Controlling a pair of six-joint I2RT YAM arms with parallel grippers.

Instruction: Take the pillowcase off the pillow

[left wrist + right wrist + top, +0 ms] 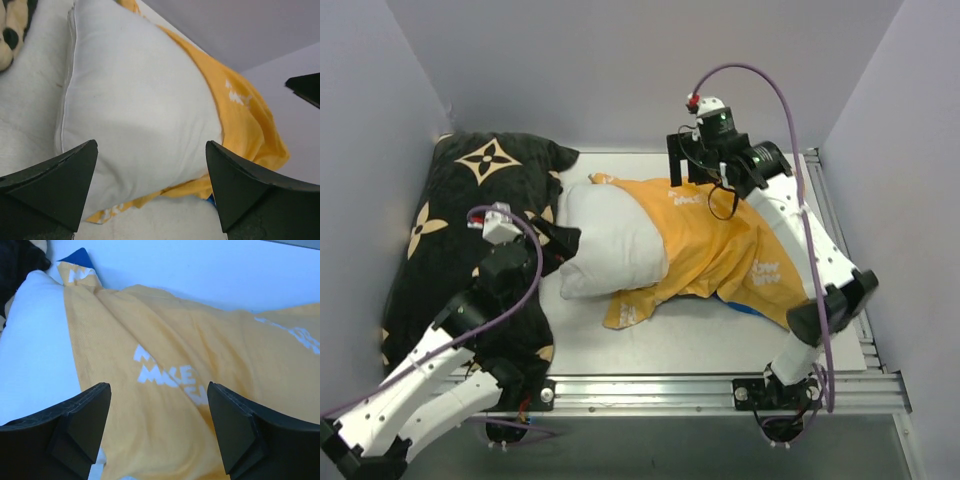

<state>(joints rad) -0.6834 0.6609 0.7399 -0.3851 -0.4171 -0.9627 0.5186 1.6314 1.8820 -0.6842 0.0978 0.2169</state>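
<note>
**A:** How far along is this?

**B:** About halfway, I'd judge. At the far left lies the black cushion [470, 200], which has no part in the task. Beside it, the left end of the pillow [615, 235] lies bare and white on the surface [650, 345]. The right end is still inside the pillowcase [720, 245], orange face up.

**A:** And the left gripper [151, 147]?

**B:** Its jaws are apart and hold nothing. It sits at the pillow's bare left end, which fills its wrist view. I can't tell whether it touches.

**A:** The right gripper [159, 390]?

**B:** It is also spread wide and empty. It hovers over the pillowcase near the far edge, with white lettering directly below. The cover still has to slide off the covered half, probably rightward.
</note>
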